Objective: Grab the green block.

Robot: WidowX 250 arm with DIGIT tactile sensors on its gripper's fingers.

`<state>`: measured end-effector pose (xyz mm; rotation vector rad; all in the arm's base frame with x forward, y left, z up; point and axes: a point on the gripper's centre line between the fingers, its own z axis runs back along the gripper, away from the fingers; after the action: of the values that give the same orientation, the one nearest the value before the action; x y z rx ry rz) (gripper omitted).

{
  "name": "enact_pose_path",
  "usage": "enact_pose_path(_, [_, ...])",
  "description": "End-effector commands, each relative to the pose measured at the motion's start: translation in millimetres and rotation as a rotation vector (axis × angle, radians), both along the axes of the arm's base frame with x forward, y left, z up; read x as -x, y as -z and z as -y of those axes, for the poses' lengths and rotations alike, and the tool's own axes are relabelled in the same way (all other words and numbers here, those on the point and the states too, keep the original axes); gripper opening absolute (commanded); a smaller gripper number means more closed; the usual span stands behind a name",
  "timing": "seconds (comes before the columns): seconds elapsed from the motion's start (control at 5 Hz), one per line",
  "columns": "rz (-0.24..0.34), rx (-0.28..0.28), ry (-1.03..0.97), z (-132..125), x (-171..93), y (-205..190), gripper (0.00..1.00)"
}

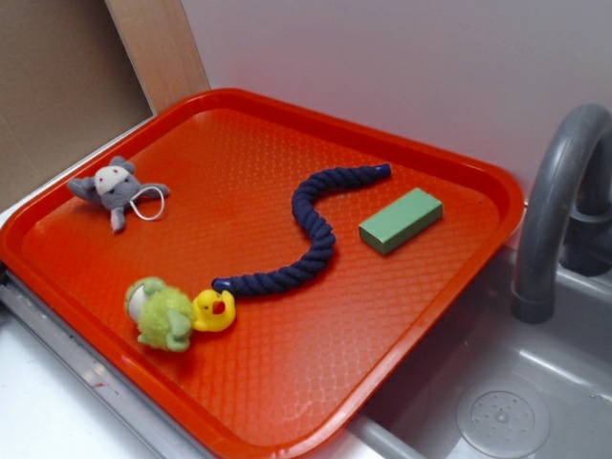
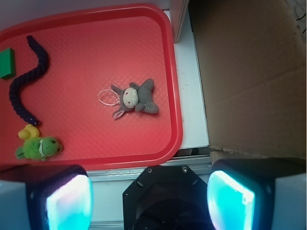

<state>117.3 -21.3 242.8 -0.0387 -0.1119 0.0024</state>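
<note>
Gripper (image 2: pixel 149 199) wide open, jaws well apart and empty, hovering off the red tray (image 2: pixel 173 96) beyond its rim on the grey plush's (image 2: pixel 134 98) side; absent from the exterior view. Green block (image 1: pixel 401 221) lying flat on the tray, just beside the upper end of the navy rope (image 1: pixel 311 232), nearest the tray edge by the grey faucet (image 1: pixel 555 206); only a sliver of it visible at the wrist view's left border. Probably the approach stage, nothing grasped yet. Best to cross the tray high, above plush and rope, centre over the block, turn the jaws across its short width, then descend straight. Worth avoiding: snagging the rope end, or mistaking the lime-green plush (image 1: pixel 161 314) beside the yellow duck (image 1: pixel 214 310) for the target.
</note>
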Motion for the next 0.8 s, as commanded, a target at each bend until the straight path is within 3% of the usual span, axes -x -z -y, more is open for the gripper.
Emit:
enact_pose_path(0.0, [0.0, 0.0, 0.0, 0, 0, 0, 1.0])
enact_pose_path(0.2, [0.111, 0.047, 0.102, 46, -29, -8, 1.0])
enact_pose_path(0.4, [0.155, 0.082, 0.225, 95, -56, -11, 1.0])
enact_pose_path(0.6, [0.13, 0.157, 0.295, 138, -80, 4, 1.0])
